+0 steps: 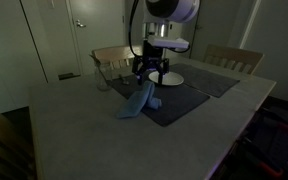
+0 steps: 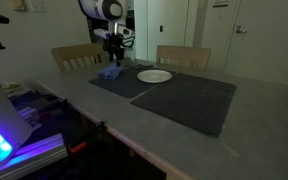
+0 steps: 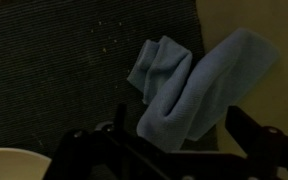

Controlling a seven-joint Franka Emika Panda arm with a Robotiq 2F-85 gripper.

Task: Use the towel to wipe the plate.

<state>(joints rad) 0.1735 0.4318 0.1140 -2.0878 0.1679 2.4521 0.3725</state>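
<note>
Near the far tabletop [image 1: 74,130] edge: tool [image 1: 150,76] open, empty, above the towel [image 3: 189,90]. Towel is bunched, half on a placemat [image 3: 64,70], half on bare tabletop, with the plate [image 2: 154,75] just beside. Risks: the pinch takes one fold and the cloth slips mid-wipe, or it snags the placemat too.

A grey rectangular tabletop [image 2: 104,115] carries two dark grey flat placemats. On the far left placemat [image 2: 119,86] a small light blue crumpled cloth towel [image 2: 110,71] lies near the far edge. To its right, apart from it, sits a round shallow white plate [image 2: 154,76]. The larger placemat [image 2: 189,105] lies nearer and to the right. The white robot arm [image 2: 106,10] comes down from above, and its black gripper [image 2: 114,52] hangs just over the towel, its jaws too small to read. Two light wooden chairs [image 2: 79,55] [image 2: 182,55] stand at the far side. Blue-lit equipment [image 2: 4,140] glows near left.
</note>
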